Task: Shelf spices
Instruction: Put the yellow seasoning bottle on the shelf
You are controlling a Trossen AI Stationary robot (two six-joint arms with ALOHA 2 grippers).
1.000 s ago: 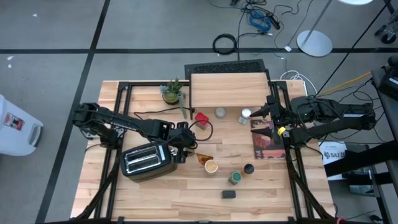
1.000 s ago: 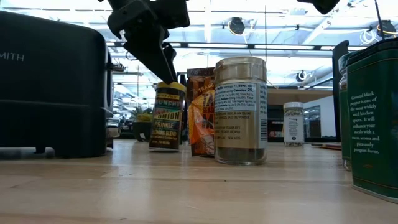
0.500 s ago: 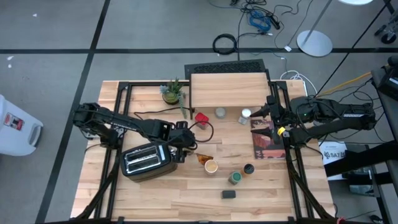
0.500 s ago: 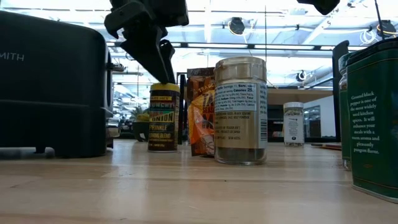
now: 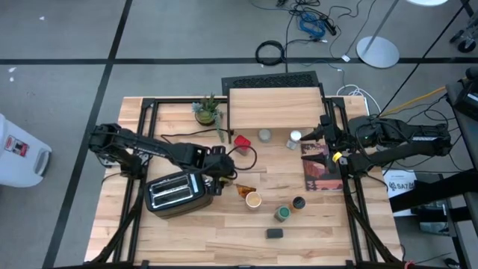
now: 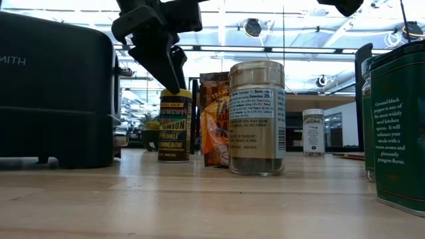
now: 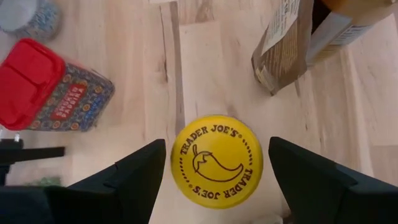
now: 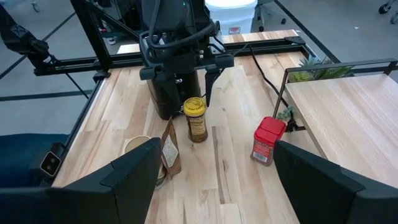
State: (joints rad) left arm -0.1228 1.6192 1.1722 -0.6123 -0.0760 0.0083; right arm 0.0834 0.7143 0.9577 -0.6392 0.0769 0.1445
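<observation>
STEP: yellow-lid jar [image 7: 217,161] being approached, centre frame | LEFT gripper [image 7: 217,177] released, astride lid, ungrasped | RIGHT gripper [image 8: 214,171] released, waiting | NEXT: descent, closing judged needed, then shelf [image 5: 275,108]

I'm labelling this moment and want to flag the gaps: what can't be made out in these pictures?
- Low view: the green tin is cut off by the right edge.
- Low view: the black toaster is cut off by the left edge.
- High view: the yellow-lidded spice jar is hidden under the left hand.
</observation>
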